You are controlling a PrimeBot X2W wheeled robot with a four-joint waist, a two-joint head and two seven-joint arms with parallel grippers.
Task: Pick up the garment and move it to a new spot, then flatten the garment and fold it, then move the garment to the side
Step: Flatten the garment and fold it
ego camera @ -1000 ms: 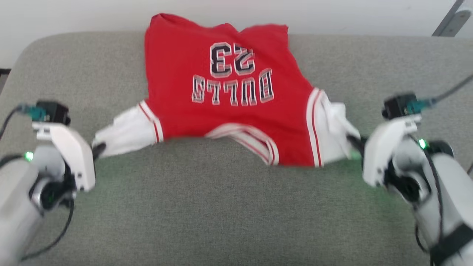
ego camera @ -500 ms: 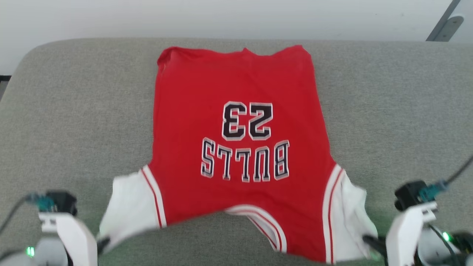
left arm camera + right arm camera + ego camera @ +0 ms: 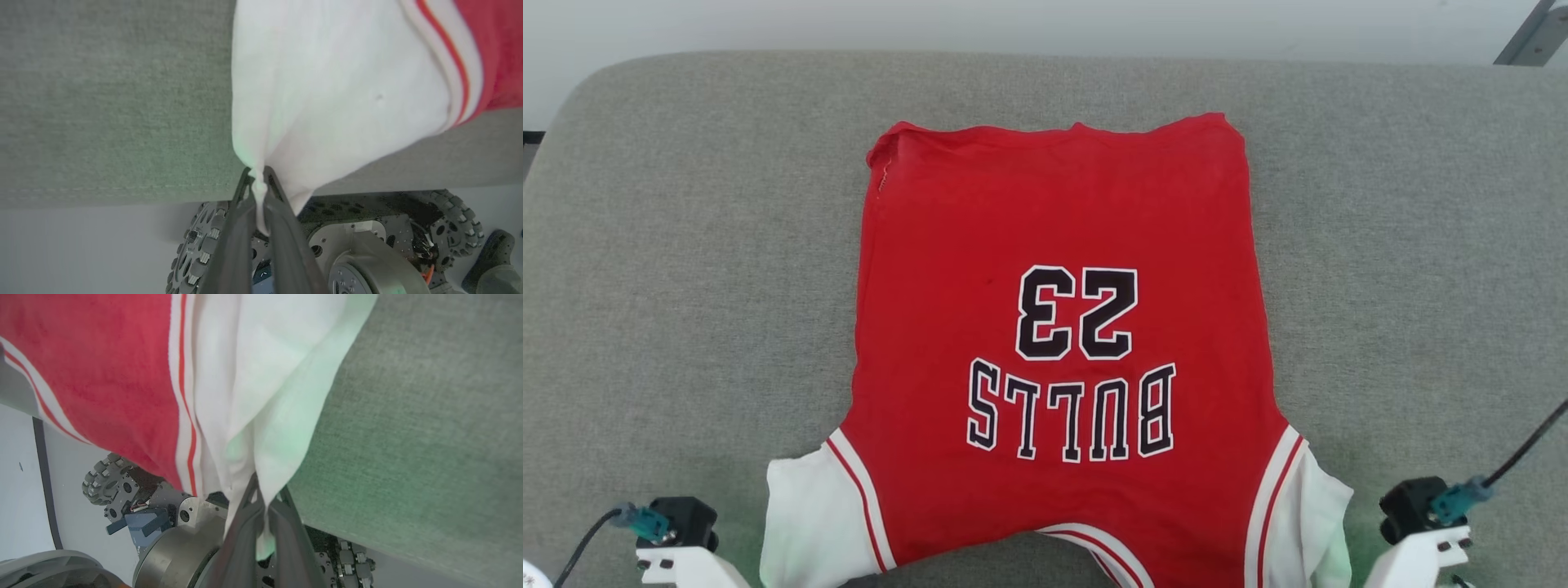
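As the garment [image 3: 1054,327] lies spread print-up, flattening looks underway.
Left gripper [image 3: 257,185] and right gripper [image 3: 265,494] each clamp a sleeve [image 3: 327,81]; next, probably lay both flat.

The shirt [image 3: 1054,245] is cut off by the bottom edge of the head view, so most of the collar and both sleeve ends are lost. Its underside is hidden against the grey pad [image 3: 670,245]. In the wrist views, a sleeve tip is buried between the closed fingers of the left gripper [image 3: 257,174] and of the right gripper [image 3: 265,491]. The finger bases are cut off below.
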